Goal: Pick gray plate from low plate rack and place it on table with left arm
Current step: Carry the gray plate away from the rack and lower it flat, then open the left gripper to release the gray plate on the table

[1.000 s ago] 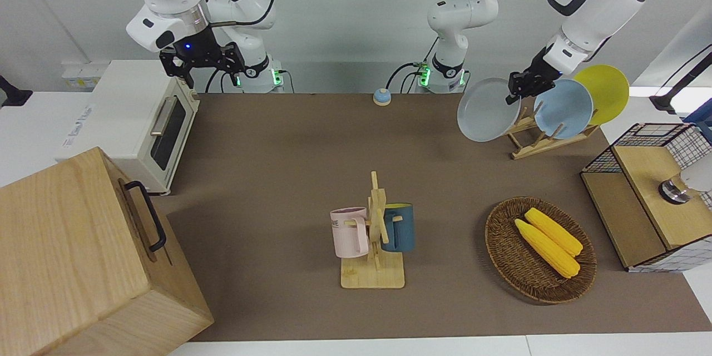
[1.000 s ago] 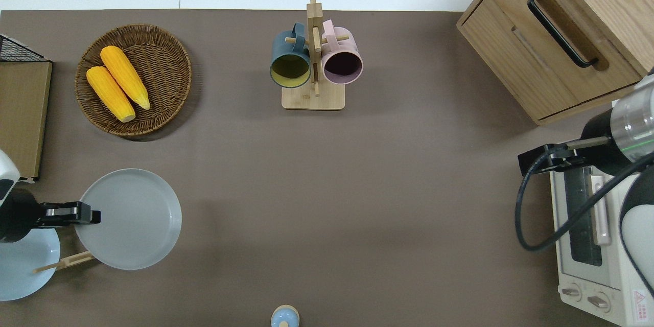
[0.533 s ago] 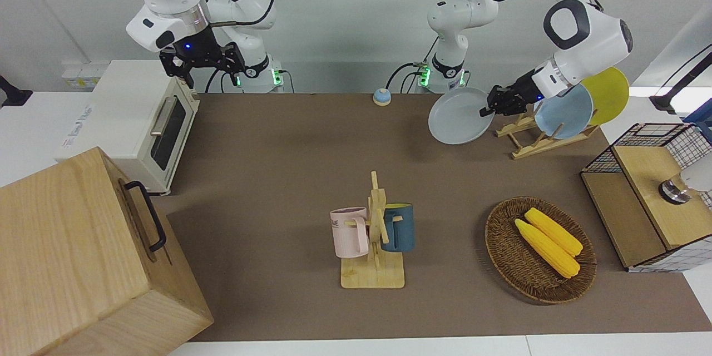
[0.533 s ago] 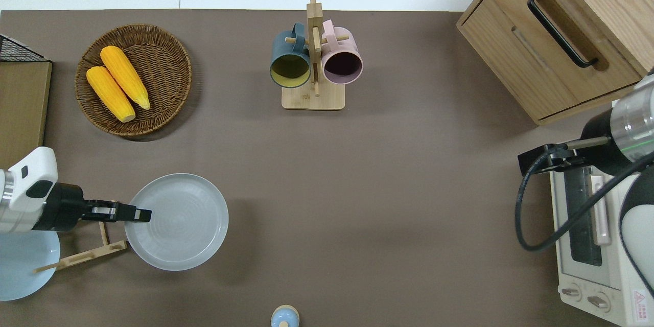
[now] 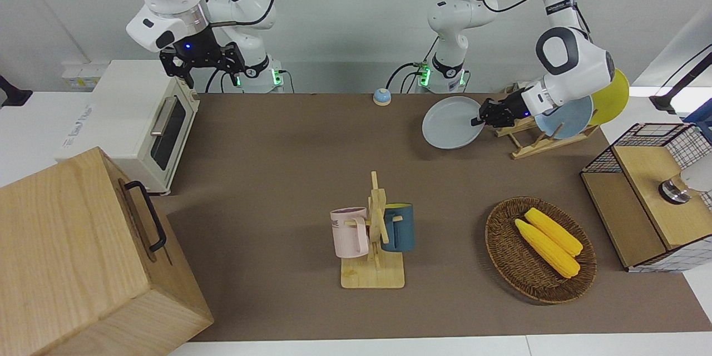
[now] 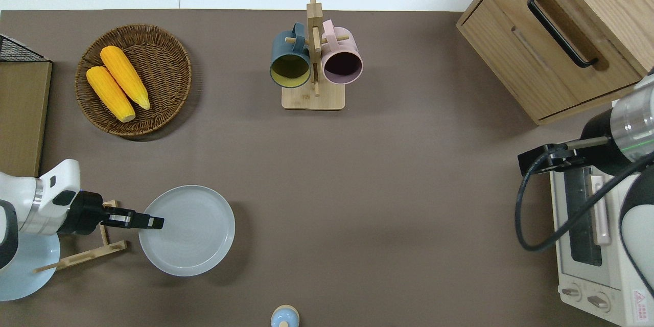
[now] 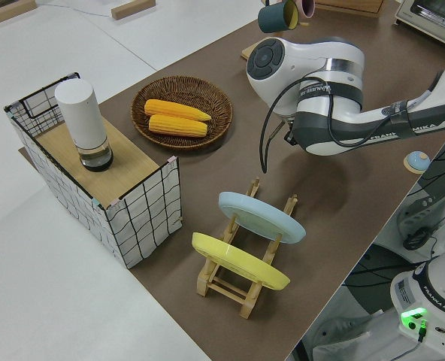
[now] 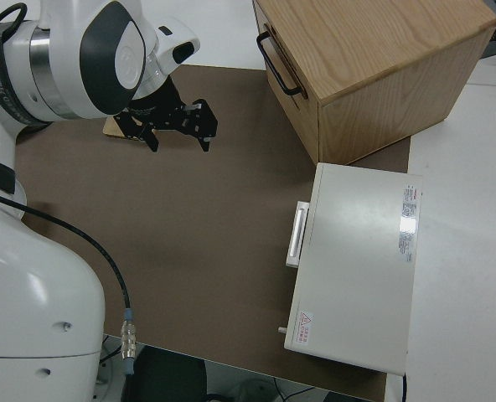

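Note:
My left gripper is shut on the rim of the gray plate. It holds the plate nearly flat and low over the brown table. In the overhead view the gripper and the plate are beside the low plate rack, toward the table's middle. I cannot tell whether the plate touches the mat. The rack holds a light-blue plate and a yellow plate. In the left side view the arm hides the gripper and the gray plate. My right gripper is parked and open.
A wicker basket with two corn cobs lies farther from the robots than the rack. A mug stand holds a pink and a blue mug mid-table. A wooden cabinet and toaster oven stand at the right arm's end. A wire crate and a small bell also stand here.
My left gripper carried the gray plate off the rack toward the table's middle, tipped it from upright to nearly flat, and lowered it. The right arm has not moved.

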Robot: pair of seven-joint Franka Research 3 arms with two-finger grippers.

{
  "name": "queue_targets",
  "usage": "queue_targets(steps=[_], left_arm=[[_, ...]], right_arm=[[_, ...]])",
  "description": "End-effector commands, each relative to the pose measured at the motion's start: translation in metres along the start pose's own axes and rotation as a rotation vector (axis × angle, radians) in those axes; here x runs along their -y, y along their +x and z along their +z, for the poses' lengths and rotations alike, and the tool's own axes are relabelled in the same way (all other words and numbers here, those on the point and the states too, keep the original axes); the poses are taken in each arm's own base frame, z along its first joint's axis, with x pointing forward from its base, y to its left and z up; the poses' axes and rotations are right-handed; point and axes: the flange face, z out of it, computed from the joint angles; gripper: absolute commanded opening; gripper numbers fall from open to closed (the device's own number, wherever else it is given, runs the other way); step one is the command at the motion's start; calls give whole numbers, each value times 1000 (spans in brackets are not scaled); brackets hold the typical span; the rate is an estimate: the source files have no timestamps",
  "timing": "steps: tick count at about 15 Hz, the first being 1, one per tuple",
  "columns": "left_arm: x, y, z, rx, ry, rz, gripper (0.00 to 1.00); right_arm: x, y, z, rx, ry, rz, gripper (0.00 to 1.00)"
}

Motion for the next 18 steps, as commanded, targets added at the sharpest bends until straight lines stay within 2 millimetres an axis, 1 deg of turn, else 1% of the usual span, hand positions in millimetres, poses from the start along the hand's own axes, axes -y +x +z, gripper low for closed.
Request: queue_targets(steps=[1, 7, 8, 9, 12, 13, 14, 15, 16, 18], left_arm=[[18, -2, 23, -18, -11, -6, 39], [30, 2, 44, 8, -15, -24, 45], [30, 2, 44, 10, -15, -24, 64], [31, 3, 45, 10, -13, -24, 104], [33, 7, 53, 18, -10, -19, 125], [33, 7, 53, 16, -8, -18, 166], [33, 7, 52, 14, -7, -17, 248], [33, 8, 52, 14, -6, -16, 373], [32, 8, 52, 15, -6, -15, 471], [33, 8, 51, 11, -3, -16, 595]], right_arm=[[-2, -2, -3, 2, -6, 16, 983], [-2, -2, -3, 3, -6, 16, 983], [-3, -2, -3, 2, -6, 17, 983], [-2, -2, -3, 2, -6, 16, 983], [-2, -2, -3, 2, -6, 16, 983], [-3, -2, -3, 3, -6, 17, 983], [-2, -3, -4, 2, -7, 16, 983], [-2, -2, -3, 3, -7, 16, 983], [-2, -2, -3, 2, -6, 16, 983], [-2, -2, -3, 2, -6, 16, 983]])
